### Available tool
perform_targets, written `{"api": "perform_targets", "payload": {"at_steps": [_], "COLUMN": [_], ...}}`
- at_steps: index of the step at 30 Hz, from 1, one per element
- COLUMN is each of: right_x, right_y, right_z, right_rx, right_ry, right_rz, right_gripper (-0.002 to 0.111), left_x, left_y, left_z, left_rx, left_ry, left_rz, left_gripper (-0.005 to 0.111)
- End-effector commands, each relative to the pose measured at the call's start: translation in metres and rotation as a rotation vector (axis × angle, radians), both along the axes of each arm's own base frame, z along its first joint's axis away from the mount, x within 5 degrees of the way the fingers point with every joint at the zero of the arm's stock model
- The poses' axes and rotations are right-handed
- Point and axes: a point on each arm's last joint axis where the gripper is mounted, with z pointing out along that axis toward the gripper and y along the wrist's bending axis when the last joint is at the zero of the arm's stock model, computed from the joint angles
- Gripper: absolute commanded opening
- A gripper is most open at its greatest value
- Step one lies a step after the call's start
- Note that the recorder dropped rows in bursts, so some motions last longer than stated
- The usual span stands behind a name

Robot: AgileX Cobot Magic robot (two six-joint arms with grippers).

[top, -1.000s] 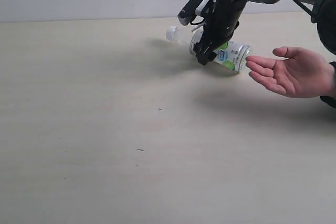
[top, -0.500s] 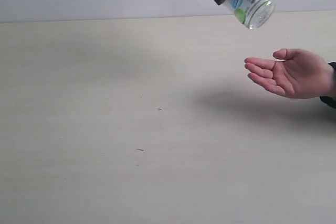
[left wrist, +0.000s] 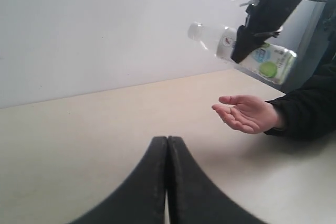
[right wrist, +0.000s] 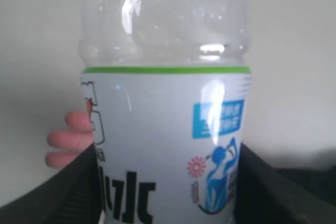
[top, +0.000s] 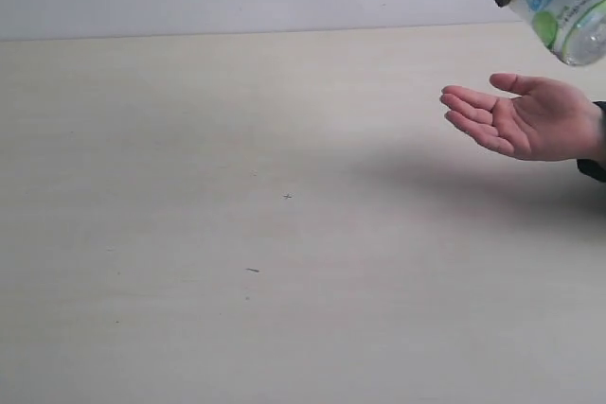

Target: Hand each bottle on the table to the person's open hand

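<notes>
We see no other bottles on the table (top: 237, 234), the person's open hand (top: 530, 125) is empty, the green-labelled bottle (top: 563, 7) hangs above it pinched by the right gripper (left wrist: 245, 41), the left gripper (left wrist: 168, 182) is pressed together, so the release is left.

Bright, even light; a faint soft shadow lies by the table's (top: 237, 328) right edge under the hand (top: 530, 125); glare streaks the slightly blurred bottle (right wrist: 165, 129).

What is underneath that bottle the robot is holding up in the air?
The person's open hand is held palm up below the bottle, not touching it, with the table beneath. The hand hides the patch of table right under it.
</notes>
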Motion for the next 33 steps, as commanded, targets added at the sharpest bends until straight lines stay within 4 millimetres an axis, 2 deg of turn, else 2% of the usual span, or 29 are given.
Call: {"api": "perform_targets", "payload": {"at_steps": [1,6,13,23,30,33], "right_x": [-0.037,-0.059,-0.068,-0.058,-0.055,-0.056], "right_y": [-0.016,-0.021,-0.023,-0.021,-0.026,-0.026], "right_z": [-0.004,-0.031,-0.066,-0.068,-0.068,-0.070], "right_rx": [0.036,0.118,0.138,0.224,0.164,0.161], "right_ry": [-0.004,-0.035,0.004,-0.112,-0.146,-0.140], "right_rz": [-0.049,-0.124,-0.205,-0.282,-0.288,-0.288], "right_gripper": [0.000,0.000,0.000,0.000,0.000,0.004], "left_x": [0.000,0.000,0.000,0.000,0.000,0.000], "left_y": [0.001,0.001,0.001,0.001,0.001,0.001], "left_z": [0.000,0.000,0.000,0.000,0.000,0.000], "left_rx": [-0.009,-0.009,-0.009,-0.009,-0.009,-0.009], "left_ry": [-0.002,-0.002,-0.002,-0.002,-0.002,-0.002], "left_rz": [0.008,0.008,0.008,0.008,0.008,0.008], "left_gripper": [0.000,0.000,0.000,0.000,0.000,0.000]}}
